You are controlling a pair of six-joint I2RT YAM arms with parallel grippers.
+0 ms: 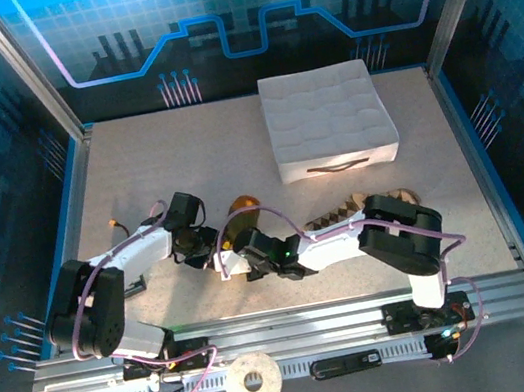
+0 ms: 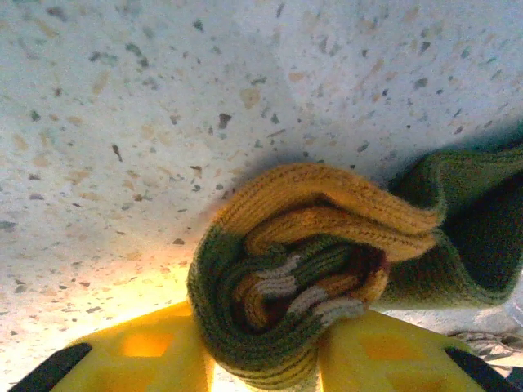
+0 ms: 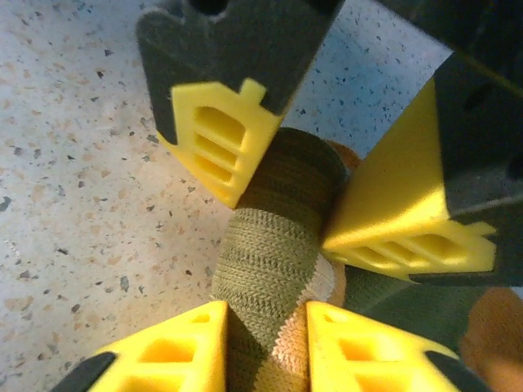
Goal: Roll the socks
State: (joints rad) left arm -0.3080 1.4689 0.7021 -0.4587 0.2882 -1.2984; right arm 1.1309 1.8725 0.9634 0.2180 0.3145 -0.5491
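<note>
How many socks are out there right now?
2. The olive-green sock is bunched up near the middle; the argyle sock lies just right of it, partly under the right arm. More could be hidden underneath.

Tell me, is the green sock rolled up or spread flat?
Partly rolled: the olive-green sock shows coiled layers between the fingers of the left claw, while an unrolled length lies free on the table.

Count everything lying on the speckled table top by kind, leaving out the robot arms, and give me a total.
Fabric socks: 2, namely one olive-green knit sock with orange toe and one brown-and-beige argyle sock
White quilted fabric box: 1
Black object with an orange-tipped cable: 1
Total: at least 4
</note>
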